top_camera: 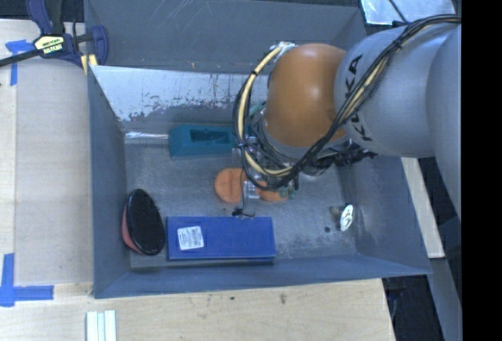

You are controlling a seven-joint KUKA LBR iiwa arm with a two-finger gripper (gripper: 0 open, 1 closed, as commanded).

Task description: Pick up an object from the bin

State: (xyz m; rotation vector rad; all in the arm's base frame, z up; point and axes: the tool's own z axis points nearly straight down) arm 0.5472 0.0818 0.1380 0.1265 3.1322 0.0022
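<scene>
Looming orange wrist cover hides whether the end effector is apart or together above a flat orange disc at the grey metal bin's centre. The disc is likely light and soft, best pinched at its rim. A blue rectangular box lies just beside it, along the front wall.

Silver arm, orange dome, seemingly black-yellow cables

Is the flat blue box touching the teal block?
No: the blue box lies at the front, while the teal block sits well apart at the back, with a clear gap between them.
</scene>
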